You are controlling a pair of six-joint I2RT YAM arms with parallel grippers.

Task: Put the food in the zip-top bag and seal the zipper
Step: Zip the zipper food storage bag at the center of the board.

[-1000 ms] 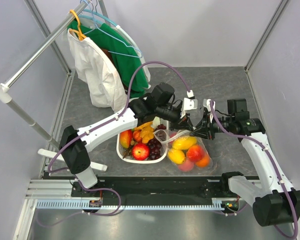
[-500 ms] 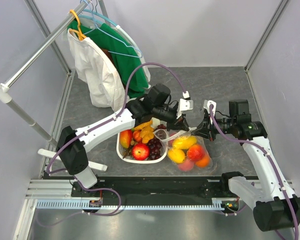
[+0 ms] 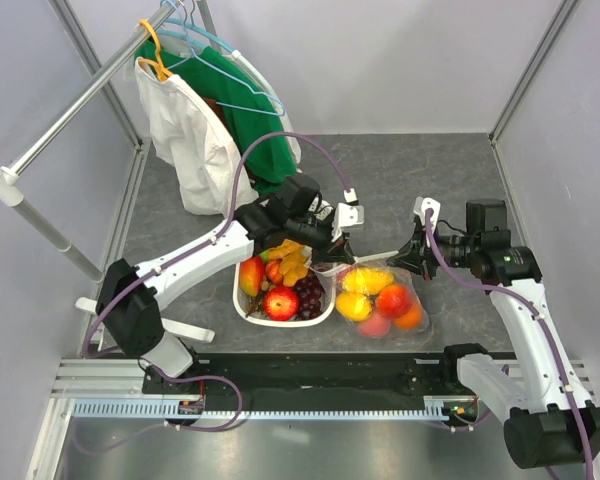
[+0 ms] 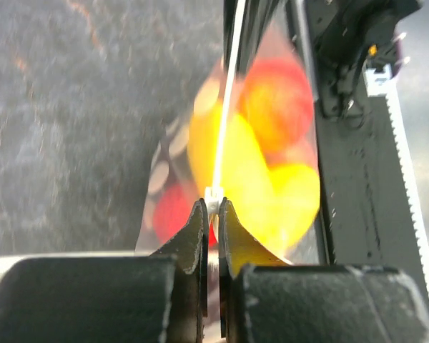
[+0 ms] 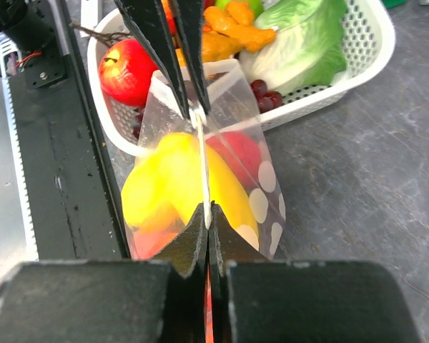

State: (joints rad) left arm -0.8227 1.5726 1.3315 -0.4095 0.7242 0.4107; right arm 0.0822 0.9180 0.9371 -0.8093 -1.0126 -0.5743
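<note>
The zip-top bag (image 3: pixel 388 302) lies right of the basket and holds yellow, red and orange food (image 3: pixel 382 298). Its zipper (image 3: pixel 372 259) is stretched taut between my two grippers. My left gripper (image 3: pixel 343 258) is shut on the zipper's left end, seen in the left wrist view as a white strip (image 4: pixel 225 107) running away from the left gripper (image 4: pixel 209 207). My right gripper (image 3: pixel 399 256) is shut on the right end. In the right wrist view the zipper (image 5: pixel 201 153) runs from the right gripper (image 5: pixel 206 214) to the left gripper (image 5: pixel 194 108). More food, such as a red apple (image 3: pixel 281 302) and grapes (image 3: pixel 308 293), sits in the basket.
The white slotted basket (image 3: pixel 248 312) touches the bag's left side. A clothes rail with hangers, a white garment (image 3: pixel 190 140) and a green garment (image 3: pixel 252 120) stands at the back left. A black rail (image 3: pixel 310 372) runs along the near edge.
My right gripper has shut on the zipper's right end. My left gripper has drawn back to the left along the zipper, so the grippers are further apart and the bag's mouth is pulled straight.
</note>
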